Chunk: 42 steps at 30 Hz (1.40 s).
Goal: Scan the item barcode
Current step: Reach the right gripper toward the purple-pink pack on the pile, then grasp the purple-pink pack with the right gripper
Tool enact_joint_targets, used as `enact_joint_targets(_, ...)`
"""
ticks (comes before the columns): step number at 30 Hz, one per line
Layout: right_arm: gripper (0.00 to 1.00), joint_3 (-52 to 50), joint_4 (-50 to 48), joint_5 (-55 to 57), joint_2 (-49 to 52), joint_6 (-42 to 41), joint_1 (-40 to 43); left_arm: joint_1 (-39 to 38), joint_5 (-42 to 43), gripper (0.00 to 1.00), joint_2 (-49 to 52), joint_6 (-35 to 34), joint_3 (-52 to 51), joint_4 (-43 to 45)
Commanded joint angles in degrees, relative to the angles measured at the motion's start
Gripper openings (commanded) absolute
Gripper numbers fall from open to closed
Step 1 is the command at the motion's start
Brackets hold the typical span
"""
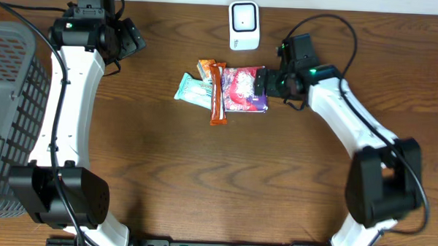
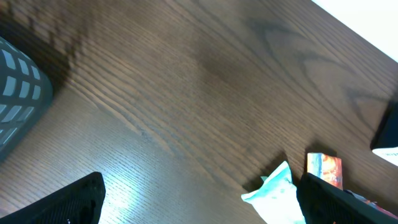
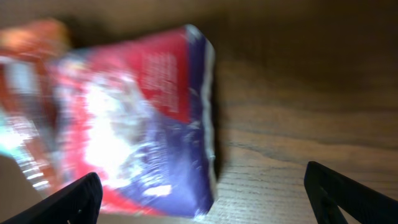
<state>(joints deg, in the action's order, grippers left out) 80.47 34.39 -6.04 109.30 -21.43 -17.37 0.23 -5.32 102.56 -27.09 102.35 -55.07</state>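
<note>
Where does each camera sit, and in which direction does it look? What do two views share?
Overhead: above the table, looking straight down; both arms, the left hand and the right hand show.
Left wrist: on the left arm, looking slantwise across the wood at the mint wrapper; its own open fingers at the bottom corners.
Right wrist: on the right arm, close over the blurred red-and-purple bag; its own open fingers below.
Shared: overhead and left wrist both show the mint wrapper and the grey basket.

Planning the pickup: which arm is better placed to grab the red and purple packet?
Right. The right hand, open, sits at the edge of the red and purple packet; the left hand, also open, hangs far from it.
</note>
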Motion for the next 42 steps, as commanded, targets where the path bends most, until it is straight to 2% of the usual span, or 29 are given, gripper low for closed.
enact_joint_targets(1,0.99,0.3,-0.6,-1.3,4.0,-2.1,0.5,0.0,-1.0,0.98,0.2,0.3,-0.1,0.0)
enact_joint_targets(6,0.90,0.3,-3.8,-7.8,7.5,-0.2,0.5,0.0,-1.0,0.98,0.2,0.3,-0.1,0.0)
enact_joint_targets(11,0.62,0.3,-4.0,-7.8,8.7,-0.2,0.5,0.0,-1.0,0.98,0.2,0.3,-0.1,0.0)
enact_joint_targets(13,0.56,0.3,-4.2,-7.8,9.0,-0.2,0.5,0.0,-1.0,0.98,0.2,0.3,-0.1,0.0)
enact_joint_targets(16,0.54,0.3,-4.5,-8.0,9.1,-0.2,0.4,0.0,-1.0,0.98,0.2,0.3,-0.1,0.0)
enact_joint_targets(21,0.59,-0.2,-4.4,-8.1,9.9,-0.2,0.2,0.0,-1.0,0.98,0.2,0.3,-0.1,0.0)
enact_joint_targets(23,0.58,-0.6,-4.9,-9.6,10.8,-0.2,-0.1,0.0,-1.0,0.98,0.2,0.3,-0.1,0.0)
enact_joint_targets(25,0.48,-0.6,-5.1,-11.1,12.0,-0.2,-0.2,0.0,-1.0,0.98,0.2,0.3,-0.1,0.0)
enact_joint_targets(27,0.25,-0.6,-5.3,-11.5,13.2,-0.2,-0.3,0.0,-1.0,0.98,0.2,0.3,-0.1,0.0)
enact_joint_targets(28,0.06,-0.6,-5.3,-11.5,13.6,-0.2,-0.3,0.0,-1.0,0.98,0.2,0.3,-0.1,0.0)
enact_joint_targets(29,0.01,-0.6,-5.1,-11.5,13.6,-0.2,-0.3,0.0,-1.0,0.98,0.2,0.3,-0.1,0.0)
enact_joint_targets(35,0.01,-0.1,-4.5,-9.7,10.7,-0.2,-0.3,0.0,-1.0,0.98,0.2,0.3,-0.1,0.0)
enact_joint_targets(42,0.01,2.8,0.3,13.8,0.0,0.9,-1.7,0.0,-1.0,0.98,0.2,0.3,-0.1,0.0)
